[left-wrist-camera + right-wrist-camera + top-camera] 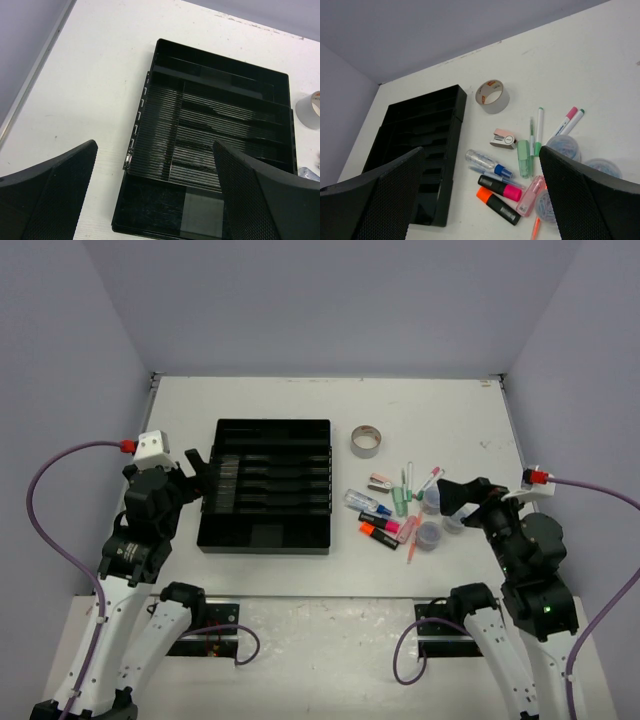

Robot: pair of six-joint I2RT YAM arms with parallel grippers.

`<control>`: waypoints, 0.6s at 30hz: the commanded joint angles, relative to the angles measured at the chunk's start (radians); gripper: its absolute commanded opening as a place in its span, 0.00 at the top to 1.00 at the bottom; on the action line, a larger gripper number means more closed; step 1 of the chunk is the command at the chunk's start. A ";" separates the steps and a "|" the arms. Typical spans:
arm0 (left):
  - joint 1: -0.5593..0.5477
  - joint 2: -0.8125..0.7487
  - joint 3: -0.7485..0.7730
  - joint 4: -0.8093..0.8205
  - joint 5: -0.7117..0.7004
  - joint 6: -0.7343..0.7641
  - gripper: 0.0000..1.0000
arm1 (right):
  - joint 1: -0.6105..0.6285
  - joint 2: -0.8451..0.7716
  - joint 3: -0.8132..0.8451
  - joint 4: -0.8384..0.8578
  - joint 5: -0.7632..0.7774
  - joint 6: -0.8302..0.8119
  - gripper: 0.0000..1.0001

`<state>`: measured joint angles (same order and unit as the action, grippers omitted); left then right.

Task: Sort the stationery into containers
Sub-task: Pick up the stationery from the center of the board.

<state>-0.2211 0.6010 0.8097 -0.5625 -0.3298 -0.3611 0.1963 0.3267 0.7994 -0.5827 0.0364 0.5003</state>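
Observation:
The black organiser tray [265,485] lies left of centre with its compartments bare. My left gripper [203,478] hovers open at the tray's left edge, and in the left wrist view the gripper [154,150] has the tray [220,62] beneath it. The stationery lies loose to the tray's right: a grey tape roll [365,441], a blue-capped tube [487,162], pink [500,187], orange [499,205] and green [523,158] highlighters, thin pens [538,130] and clear round tubs [563,146]. My right gripper [452,502] hangs open and empty above the pile's right side.
A small pink stapler [504,139] and a pink transparent case [531,195] lie among the items. Grey walls enclose the white table [440,410] on three sides. Each arm trails a purple cable [60,465] near the table's side edges.

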 commanded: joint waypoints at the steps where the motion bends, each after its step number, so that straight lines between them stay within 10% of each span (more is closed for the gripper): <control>1: 0.007 0.003 0.023 0.017 -0.017 -0.024 0.00 | 0.002 0.006 -0.021 0.058 0.010 -0.005 0.01; 10: 0.017 0.009 0.020 0.021 -0.011 -0.022 0.00 | 0.002 0.090 -0.112 0.296 -0.128 0.064 0.01; 18: 0.047 0.027 0.015 0.033 0.033 -0.012 0.00 | 0.002 0.747 0.135 0.377 -0.146 0.060 0.01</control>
<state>-0.1897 0.6169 0.8097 -0.5621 -0.3207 -0.3670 0.1963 0.7280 0.7488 -0.2660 -0.1074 0.5700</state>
